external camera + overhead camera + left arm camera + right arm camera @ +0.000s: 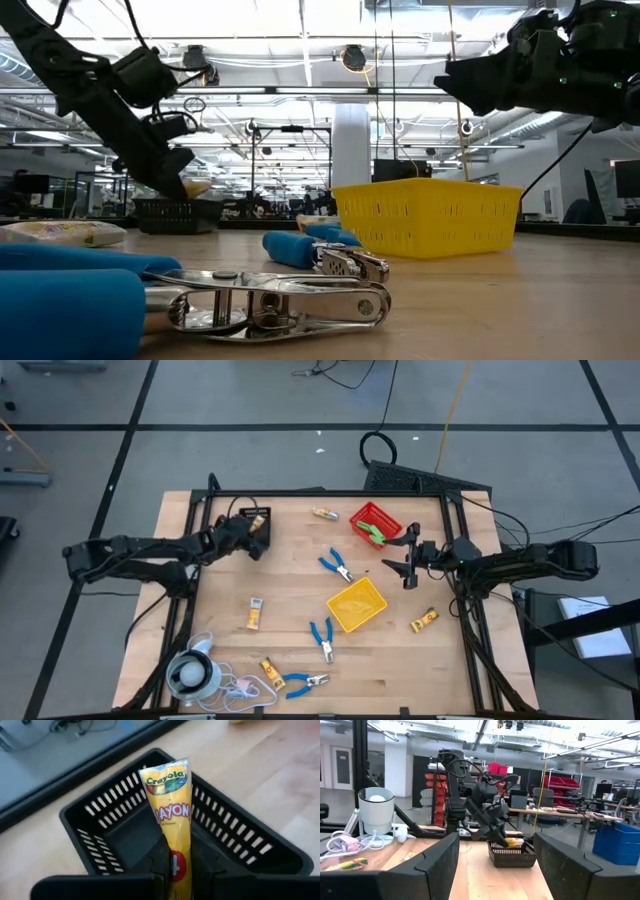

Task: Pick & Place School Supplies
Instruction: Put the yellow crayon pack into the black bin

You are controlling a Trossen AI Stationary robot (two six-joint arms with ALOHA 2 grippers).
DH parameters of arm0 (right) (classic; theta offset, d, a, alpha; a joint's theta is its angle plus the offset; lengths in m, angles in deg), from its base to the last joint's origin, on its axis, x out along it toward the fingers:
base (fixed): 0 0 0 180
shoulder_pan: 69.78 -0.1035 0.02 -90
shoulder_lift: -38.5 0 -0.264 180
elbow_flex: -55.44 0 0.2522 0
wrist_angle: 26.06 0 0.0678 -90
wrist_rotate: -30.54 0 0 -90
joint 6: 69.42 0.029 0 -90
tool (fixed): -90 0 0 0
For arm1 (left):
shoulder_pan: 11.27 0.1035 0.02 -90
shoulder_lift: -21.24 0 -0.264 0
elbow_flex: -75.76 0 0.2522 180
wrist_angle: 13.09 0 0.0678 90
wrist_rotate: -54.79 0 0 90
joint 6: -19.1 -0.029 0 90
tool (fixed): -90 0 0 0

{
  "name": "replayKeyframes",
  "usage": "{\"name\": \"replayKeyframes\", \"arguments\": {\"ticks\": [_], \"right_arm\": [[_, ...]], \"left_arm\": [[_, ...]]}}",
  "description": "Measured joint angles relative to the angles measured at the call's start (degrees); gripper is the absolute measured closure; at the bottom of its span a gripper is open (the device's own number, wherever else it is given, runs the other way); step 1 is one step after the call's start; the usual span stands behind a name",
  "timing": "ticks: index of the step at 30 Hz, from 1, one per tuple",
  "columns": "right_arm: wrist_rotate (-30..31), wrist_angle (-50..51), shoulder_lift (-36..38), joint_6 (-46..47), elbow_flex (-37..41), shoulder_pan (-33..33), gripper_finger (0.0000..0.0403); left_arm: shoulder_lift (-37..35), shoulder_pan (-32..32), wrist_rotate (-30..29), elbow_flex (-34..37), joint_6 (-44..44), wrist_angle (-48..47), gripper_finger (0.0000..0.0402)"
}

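Over the black bin (125,835), left gripper (177,870) pinching 1 crayon packet (172,810); right gripper (408,565) open beside red bin (372,523).

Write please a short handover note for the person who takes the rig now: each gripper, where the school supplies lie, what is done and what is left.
Left gripper: shut on a crayon pack, held over the black bin at the table's far left; not yet released.
Right gripper: open, empty, hovering between the red bin and the yellow bin.
Done: green items lie in the red bin.
Left on the table: three blue-handled pliers and four more crayon packs.
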Motion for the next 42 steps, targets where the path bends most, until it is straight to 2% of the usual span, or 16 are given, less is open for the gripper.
{"name": "replayKeyframes", "arguments": {"ticks": [4,8,15,20,23,26,31,36,42], "right_arm": [[0.02,-0.03,0.0,0.13,0.0,0.0,0.0156],[0.04,0.4,0.0,0.17,-0.02,0.0,0.0156],[1.28,1.72,0.0,0.11,0.01,0.0,0.0156],[1.3,3.52,0.0,0.13,-0.02,0.0,0.0156],[1.48,4.12,-0.02,0.12,-0.02,0.0,0.0156],[1.5,3.96,0.0,0.15,-0.02,0.0,0.0156],[1.5,4.21,0.0,0.17,-0.02,0.0,0.0156],[1.5,4.55,0.0,0.19,-0.02,0.0,0.0156],[1.5,6.17,-0.02,0.2,-0.02,0.0,0.0156]], "left_arm": [[0.65,3.09,3.16,-0.52,1.13,-3.65,0.0362],[0.63,5.07,9.93,-0.55,0.31,-3.81,0.0351],[0.57,5.09,11.43,-0.55,-0.51,-0.46,0.0209],[0.54,4.47,13.33,-0.59,-1.93,1.63,0.0151],[0.27,2.94,14.86,-0.94,-2.56,2.32,0.0149],[0.26,0.15,15.46,-2.66,-3.23,0.61,0.0163],[0.28,-6.97,17.11,-7.64,-2.02,-9.59,0.0191],[0.31,-14.65,16.37,-12.0,4.84,-22.2,0.0197],[0.72,-23.32,17.7,-14.21,18.04,-34.85,0.0169]]}}
